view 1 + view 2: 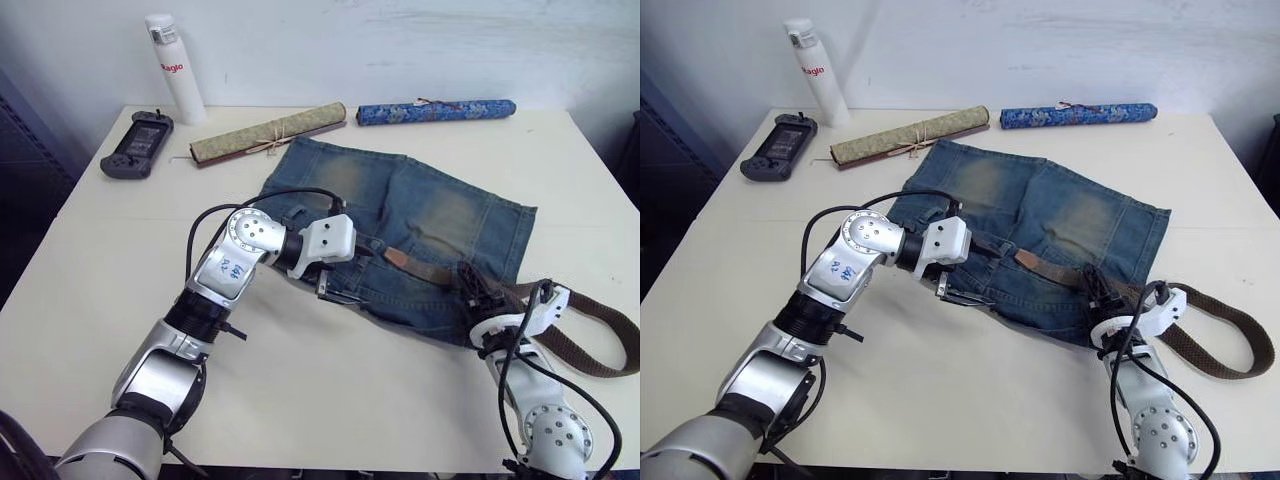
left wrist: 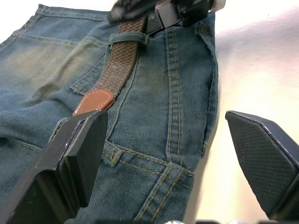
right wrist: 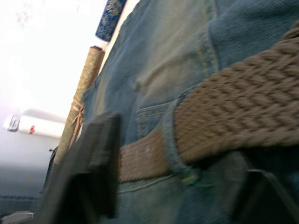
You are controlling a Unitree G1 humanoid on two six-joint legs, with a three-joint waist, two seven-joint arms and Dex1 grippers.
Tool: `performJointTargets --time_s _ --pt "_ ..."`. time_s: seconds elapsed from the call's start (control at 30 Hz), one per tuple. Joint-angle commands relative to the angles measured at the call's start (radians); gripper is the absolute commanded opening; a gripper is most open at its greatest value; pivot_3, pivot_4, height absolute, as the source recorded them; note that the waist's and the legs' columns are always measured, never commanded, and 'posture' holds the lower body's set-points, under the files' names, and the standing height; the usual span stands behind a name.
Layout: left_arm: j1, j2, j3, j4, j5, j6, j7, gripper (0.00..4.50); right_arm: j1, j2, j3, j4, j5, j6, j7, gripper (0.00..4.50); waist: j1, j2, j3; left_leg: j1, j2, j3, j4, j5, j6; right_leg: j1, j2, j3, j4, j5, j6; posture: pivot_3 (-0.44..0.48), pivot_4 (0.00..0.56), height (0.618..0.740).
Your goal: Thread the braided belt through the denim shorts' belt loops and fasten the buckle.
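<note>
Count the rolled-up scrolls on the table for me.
2, both along the far edge beyond the denim shorts: a tan roll tied with string, and a blue patterned roll to its right.

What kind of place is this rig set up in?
Probably a lab or office test bench: a plain white table against a bare wall, staged with unrelated props, denim shorts, a game controller, rolled mats and a white bottle.

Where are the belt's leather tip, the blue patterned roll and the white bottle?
braided belt [image 2: 93,101], left wrist view, on its brown leather tip.
blue patterned roll [image 1: 436,110], left eye view, mid-length.
white bottle [image 1: 176,72], left eye view, on its body by the red lettering.
</note>
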Motion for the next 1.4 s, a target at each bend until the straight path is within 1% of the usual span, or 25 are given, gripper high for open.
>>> performJointTargets --time_s 0.03,0.1,0.2,0.27,0.37,0.43,0.5,0.53,0.6,0.63,0.73,0.87,0.97,1.07,1.17,1.2,1.23,1.3,1.33,1.37,1.4 --pt "-0.012 -0.001 0.003 -0.036 -0.003 -0.016 -0.001 4.5 0.066 -0.063 -0.034 -0.085 0.087 0.049 -0.01 4.4 0.002 0.0 0.0 0.0 0.0 0.0 0.0 0.0 0.0 0.0 0.0 0.0 0.0 0.0 0.0 0.0 0.15 0.686" --pt "-0.015 -0.005 0.001 -0.03 -0.004 -0.017 -0.004 4.5 0.159 -0.157 -0.034 -0.176 0.164 0.124 0.021 4.4 0.005 0.001 0.0 0.0 0.0 0.0 0.0 0.0 0.0 0.0 0.0 0.0 0.0 0.0 0.0 0.0 0.15 0.686" --pt "-0.022 -0.018 0.011 -0.024 -0.022 0.0 -0.003 4.5 0.273 -0.254 -0.058 -0.241 0.273 0.164 0.054 4.4 0.003 0.0 0.0 -0.001 0.0 -0.002 0.0 0.0 0.001 0.0 0.0 0.0 -0.003 0.0 0.0 0.0 0.15 0.686" --pt "-0.024 -0.019 0.009 -0.023 -0.021 -0.002 -0.007 4.5 0.325 -0.323 -0.074 -0.273 0.302 0.186 0.085 4.4 0.0 0.0 0.0 -0.001 0.0 -0.001 0.0 0.0 0.001 0.001 0.0 0.0 -0.004 0.0 0.0 0.0 0.15 0.686" --pt "-0.024 -0.017 0.004 -0.02 -0.013 -0.01 -0.016 4.5 0.357 -0.417 -0.089 -0.315 0.298 0.204 0.132 4.4 -0.002 0.0 0.0 0.001 0.0 0.0 0.0 0.0 0.001 0.001 0.0 0.002 -0.003 0.0 0.0 0.0 0.15 0.686" --pt "-0.023 -0.014 0.007 -0.015 -0.014 -0.012 -0.019 4.5 0.346 -0.506 -0.1 -0.363 0.218 0.219 0.209 4.4 0.001 0.0 0.0 0.001 0.0 0.0 0.0 0.0 0.001 0.0 0.0 0.001 -0.003 0.0 0.0 0.0 0.15 0.686" --pt "-0.021 -0.01 0.02 -0.007 -0.023 -0.005 -0.021 4.5 0.303 -0.633 -0.103 -0.4 0.107 0.245 0.287 4.4 0.002 0.0 0.0 0.001 0.0 -0.001 0.0 0.0 0.001 0.001 0.0 0.001 -0.004 0.0 0.0 0.0 0.15 0.686" --pt "-0.02 -0.009 0.024 -0.005 -0.026 -0.003 -0.021 4.5 0.292 -0.678 -0.098 -0.408 0.061 0.255 0.311 4.4 0.003 0.0 0.0 0.0 0.0 -0.001 0.0 0.0 0.001 0.001 0.0 0.001 -0.004 0.0 0.0 0.0 0.15 0.686" --pt "-0.018 0.002 0.037 0.002 -0.034 -0.001 -0.025 4.5 0.249 -0.824 -0.04 -0.419 -0.161 0.257 0.391 4.4 0.005 -0.001 0.001 0.0 0.0 -0.001 0.0 -0.001 0.001 0.001 0.0 0.001 -0.005 0.0 0.001 0.0 0.15 0.686" --pt "-0.016 0.009 0.042 0.002 -0.037 -0.001 -0.029 4.5 0.228 -0.877 -0.006 -0.419 -0.252 0.245 0.437 4.4 0.005 -0.001 0.001 0.0 0.0 -0.001 0.0 0.0 0.001 0.001 0.0 0.0 -0.005 0.0 0.001 0.0 0.15 0.686" --pt "-0.007 0.031 0.053 -0.006 -0.044 0.005 -0.036 4.5 0.176 -0.987 0.103 -0.406 -0.458 0.211 0.531 4.4 0.009 -0.002 0.001 -0.001 0.0 -0.002 0.0 0.0 0.001 0.001 0.0 -0.001 -0.006 0.0 0.001 0.0 0.15 0.686" --pt "0.003 0.053 0.076 -0.028 -0.055 0.029 -0.026 4.5 0.097 -1.052 0.285 -0.369 -0.71 0.158 0.62 4.4 0.01 -0.002 0.002 -0.001 0.0 -0.002 0.0 0.0 0.001 0.002 0.0 -0.002 -0.008 0.0 0.001 0.0 0.15 0.686" --pt "0.016 0.068 0.092 -0.051 -0.068 0.043 -0.031 4.5 0.05 -1.033 0.394 -0.29 -0.864 0.13 0.637 4.4 0.01 -0.002 0.002 -0.001 0.0 -0.002 0.001 0.0 0.001 0.003 0.0 -0.002 -0.009 0.001 0.002 0.0 0.15 0.686" --pt "0.029 0.086 0.102 -0.077 -0.082 0.058 -0.036 4.5 0.017 -1.016 0.467 -0.225 -0.98 0.136 0.641 4.4 0.006 -0.003 0.002 -0.001 0.0 -0.003 0.001 0.0 0.0 0.003 0.0 -0.002 -0.009 0.001 0.002 0.0 0.15 0.686" --pt "0.037 0.099 0.107 -0.089 -0.083 0.071 -0.027 4.5 0.0 -1.006 0.486 -0.173 -1.062 0.14 0.648 3.64 0.005 -0.003 0.002 0.0 0.0 -0.003 0.001 0.001 -0.001 0.004 0.0 -0.003 -0.008 0.001 0.002 0.0 0.15 0.686" --pt "0.038 0.102 0.106 -0.09 -0.082 0.071 -0.025 4.5 -0.004 -1.002 0.484 -0.162 -1.081 0.138 0.652 3.06 0.006 -0.003 0.002 0.0 0.0 -0.004 0.001 0.001 -0.001 0.004 0.0 -0.003 -0.008 0.001 0.002 0.0 0.15 0.686" --pt "0.039 0.103 0.105 -0.09 -0.08 0.071 -0.023 4.5 -0.01 -0.999 0.484 -0.153 -1.102 0.131 0.658 2.65 0.007 -0.003 0.002 0.0 0.0 -0.004 0.001 0.001 -0.001 0.004 0.0 -0.003 -0.008 0.001 0.002 0.0 0.15 0.686" --pt "0.037 0.099 0.103 -0.085 -0.078 0.071 -0.017 4.5 -0.011 -1.018 0.496 -0.142 -1.168 0.057 0.696 1.69 0.008 -0.003 0.002 0.0 -0.001 -0.004 0.001 0.001 -0.001 0.004 0.0 -0.003 -0.008 0.001 0.002 0.0 0.15 0.686" --pt "0.036 0.098 0.102 -0.083 -0.077 0.071 -0.014 4.5 -0.008 -1.025 0.498 -0.139 -1.195 0.022 0.716 1.12 0.01 -0.003 0.002 0.0 -0.001 -0.004 0.001 0.001 -0.001 0.004 0.0 -0.003 -0.009 0.001 0.002 0.0 0.15 0.686" --pt "0.035 0.096 0.1 -0.079 -0.077 0.068 -0.012 4.5 0.004 -1.034 0.495 -0.137 -1.219 -0.019 0.739 0.82 0.01 -0.003 0.002 0.0 -0.001 -0.004 0.001 0.001 -0.001 0.004 0.0 -0.003 -0.008 0.001 0.002 0.0 0.15 0.686" --pt "0.033 0.092 0.096 -0.075 -0.075 0.064 -0.011 4.5 0.041 -1.058 0.474 -0.133 -1.24 -0.087 0.775 0.73 0.012 -0.003 0.002 0.0 -0.001 -0.003 0.001 0.001 -0.001 0.004 0.0 -0.003 -0.009 0.001 0.002 0.0 0.15 0.686"
